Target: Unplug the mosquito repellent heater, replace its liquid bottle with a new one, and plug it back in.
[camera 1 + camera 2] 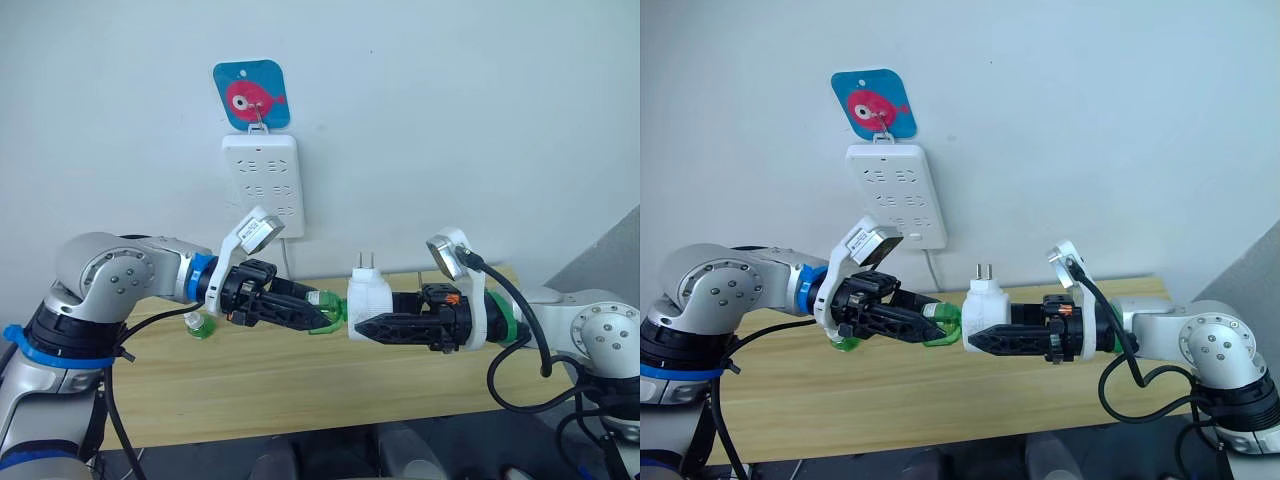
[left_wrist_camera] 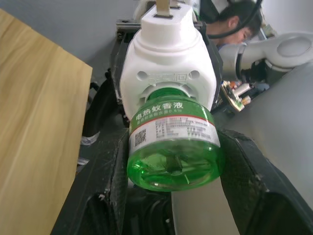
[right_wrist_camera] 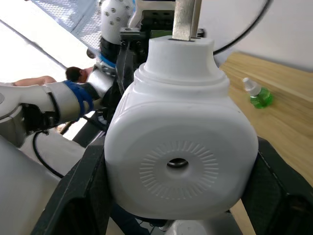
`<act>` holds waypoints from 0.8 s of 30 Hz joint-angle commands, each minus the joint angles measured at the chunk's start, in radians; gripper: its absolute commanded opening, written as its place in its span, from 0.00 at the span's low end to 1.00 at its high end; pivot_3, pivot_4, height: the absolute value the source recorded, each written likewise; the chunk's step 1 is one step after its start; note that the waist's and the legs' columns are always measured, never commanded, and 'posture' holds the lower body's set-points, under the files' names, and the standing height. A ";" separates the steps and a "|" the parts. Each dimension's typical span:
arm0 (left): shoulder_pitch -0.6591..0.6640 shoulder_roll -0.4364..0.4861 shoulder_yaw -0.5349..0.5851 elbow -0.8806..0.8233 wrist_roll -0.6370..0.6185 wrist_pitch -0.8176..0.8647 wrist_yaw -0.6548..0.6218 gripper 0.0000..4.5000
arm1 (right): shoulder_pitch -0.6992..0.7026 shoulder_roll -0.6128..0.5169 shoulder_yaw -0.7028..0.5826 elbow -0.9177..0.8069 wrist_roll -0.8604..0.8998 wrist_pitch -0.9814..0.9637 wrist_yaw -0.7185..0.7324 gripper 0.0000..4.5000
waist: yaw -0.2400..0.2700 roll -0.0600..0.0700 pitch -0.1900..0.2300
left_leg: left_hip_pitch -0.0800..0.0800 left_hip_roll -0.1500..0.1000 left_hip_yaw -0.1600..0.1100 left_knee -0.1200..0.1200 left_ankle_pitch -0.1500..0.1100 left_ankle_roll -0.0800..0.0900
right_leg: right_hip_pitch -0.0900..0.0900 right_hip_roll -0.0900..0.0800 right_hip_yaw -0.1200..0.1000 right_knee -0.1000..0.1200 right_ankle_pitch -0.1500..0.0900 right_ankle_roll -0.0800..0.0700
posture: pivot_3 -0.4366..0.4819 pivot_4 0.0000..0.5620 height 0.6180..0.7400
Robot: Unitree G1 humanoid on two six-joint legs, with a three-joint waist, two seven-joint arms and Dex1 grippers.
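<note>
Bottle swap under way, heater held clear of the strip

Heater (image 1: 368,297) was unplugged, in mid-air below and right of the white power strip (image 1: 262,183) on the wall, prongs up. Right gripper (image 1: 368,328) was closed on its white body, steadying it for the exchange. Left gripper (image 1: 322,315), coming from the strip's side, had its fingers (image 2: 110,188) clamped on the green liquid bottle (image 2: 174,147), whose neck sat in the heater's socket. Opposed grips suit twisting the bottle; whether it was going in or coming out could not be told. A second green bottle (image 1: 197,326) lay on the wooden table (image 1: 300,385) below the strip, to its left. A person (image 2: 233,25) showed in the background of the wrist views.
</note>
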 commanded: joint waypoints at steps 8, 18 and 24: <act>0.007 0.034 0.077 -0.001 0.031 -0.014 -0.036 0.50 | 0.017 -0.012 -0.017 -0.032 -0.002 0.025 0.028 0.67 | 0.000 0.000 0.000 | 0.000 0.000 0.000 0.000 0.000 0.000 | 0.000 0.000 0.000 0.000 0.000 0.000 | 0.32 0.18 1.00; 0.262 0.054 0.021 -0.160 0.405 -0.498 -0.090 0.50 | 0.089 -0.096 0.031 0.067 -0.424 0.001 -0.113 0.67 | 0.006 0.000 0.000 | 0.000 0.000 0.003 0.000 0.000 0.000 | 0.000 -0.001 0.002 -0.001 0.000 0.000 | 0.33 0.22 1.00; 0.424 0.017 -0.004 -0.269 0.542 -0.699 -0.062 0.50 | 0.080 -0.129 0.188 0.188 -0.832 -0.123 -0.095 0.67 | 0.009 -0.001 0.004 | -0.002 0.000 0.006 -0.001 0.000 0.000 | -0.004 -0.001 0.005 0.000 0.000 0.000 | 0.35 0.26 1.00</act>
